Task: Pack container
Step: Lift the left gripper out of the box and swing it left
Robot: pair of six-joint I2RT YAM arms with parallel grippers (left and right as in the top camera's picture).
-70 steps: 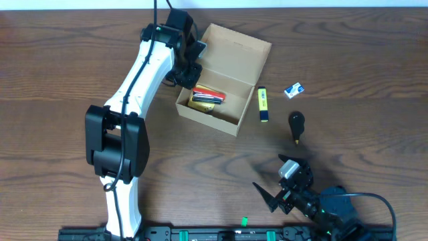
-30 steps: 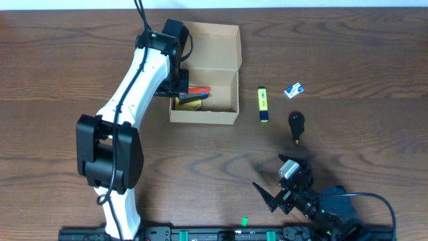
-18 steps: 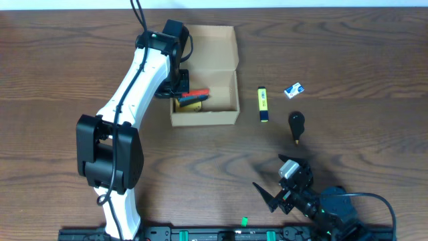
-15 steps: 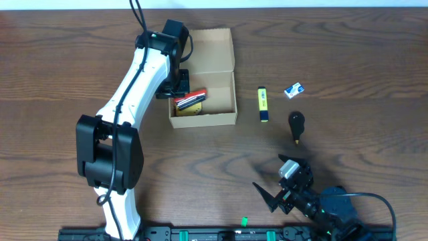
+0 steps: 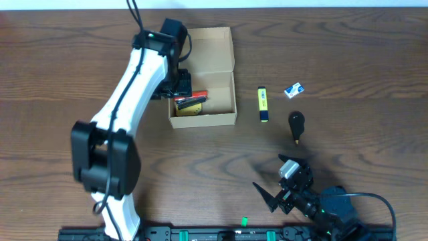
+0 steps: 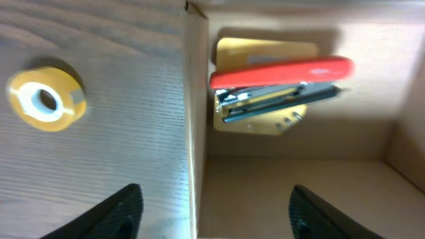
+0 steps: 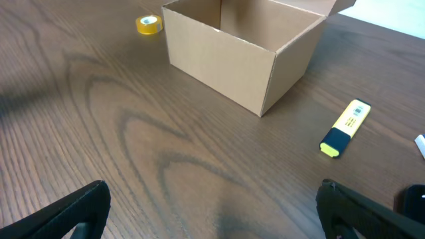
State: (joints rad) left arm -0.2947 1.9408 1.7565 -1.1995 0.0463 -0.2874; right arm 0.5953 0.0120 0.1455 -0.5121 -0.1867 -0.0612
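- Two arms worked at a brown wooden table (image 5: 361,53); the left one reached out to the container (image 5: 202,121), the right one sat low at the near edge.
- The container, a tan cardboard box, stood on the far left-centre part of the table with its flap lid folded back behind it, so the inside was open to the overhead camera.
- The left gripper (image 6: 216,202) was spread wide and held nothing. In the left wrist view its fingers straddled the box's left wall, one over bare wood and the other over the box floor.
- Inside the box, against that wall, a red stapler (image 6: 282,70) lay on top of a yellow pad (image 6: 265,48).
- A roll of yellow tape (image 6: 45,99) lay on the table just outside the same wall; the arm hid it from overhead.
- The right gripper (image 7: 212,219) was also wide apart and empty, well apart from the box, facing it across bare wood.
- Right of the box lay a yellow highlighter (image 5: 263,105), near it but not touching.
- Further right were a small blue and white item (image 5: 293,90) and a black object with a pointed tip (image 5: 296,126).
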